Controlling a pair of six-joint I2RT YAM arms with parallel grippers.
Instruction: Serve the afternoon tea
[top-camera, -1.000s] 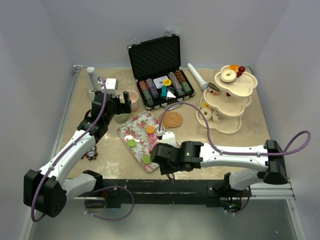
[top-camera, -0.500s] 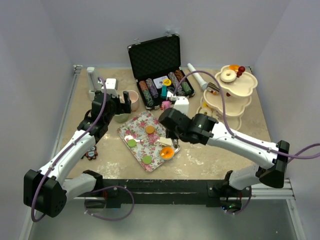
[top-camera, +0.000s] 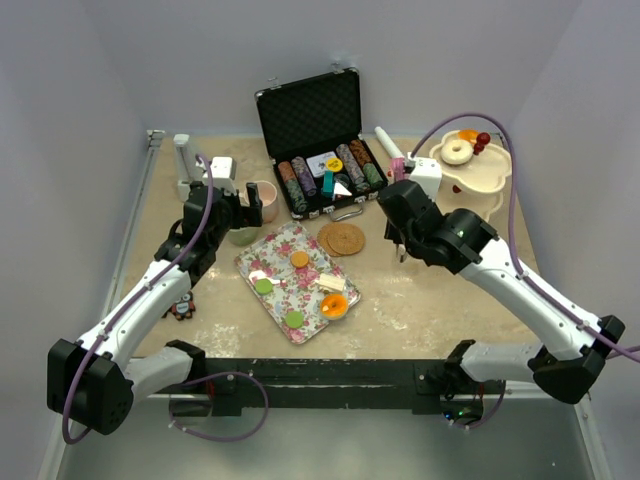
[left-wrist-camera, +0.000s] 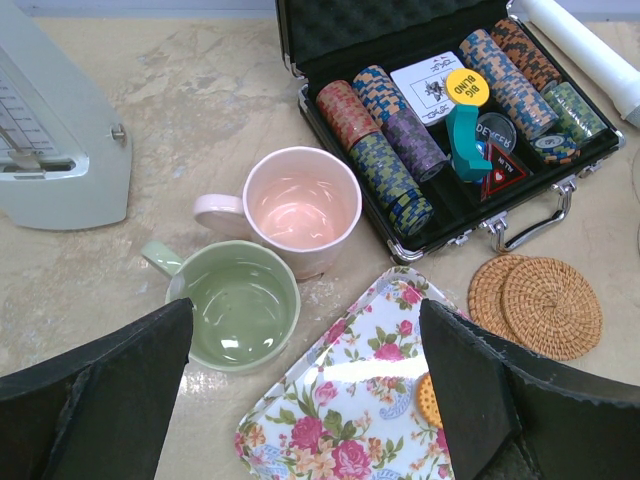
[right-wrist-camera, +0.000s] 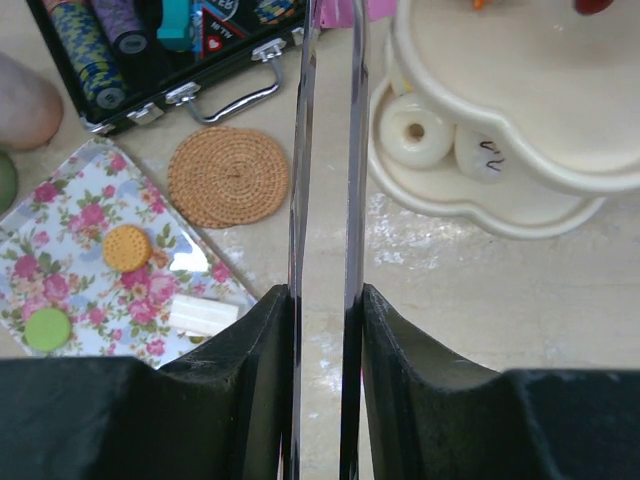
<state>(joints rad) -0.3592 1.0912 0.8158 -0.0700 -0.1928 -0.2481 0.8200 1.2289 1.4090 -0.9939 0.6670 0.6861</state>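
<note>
While the left gripper (left-wrist-camera: 305, 315) holds nothing and the right gripper (right-wrist-camera: 328, 60) holds metal tongs, the tea things sit in three groups on the table (top-camera: 440, 300).
The three-tier stand (top-camera: 492, 175), at the far right, looks rigid and top-heavy, so I would leave it standing. The pink cup (left-wrist-camera: 300, 205) and green cup (left-wrist-camera: 238, 305) stand side by side at the far left, below the left gripper's widely spread jaws. They look glazed and slippery, so grip over the rim wall. An orange donut (top-camera: 335, 305), a white bar (right-wrist-camera: 203, 313), a biscuit (right-wrist-camera: 126, 246) and a green macaron (right-wrist-camera: 47, 328) lie on the floral tray (left-wrist-camera: 340, 420). All look light, hard and smooth, so pinch each across its width. The right gripper, between tray and stand, has the metal tongs between its jaws. The right arm (top-camera: 520, 290) hides the stand's lower tiers from above. The wrist view cuts off the top tier and the tongs' tips. The marking on the piece beside the white donut (right-wrist-camera: 415, 130) is unreadable.
</note>
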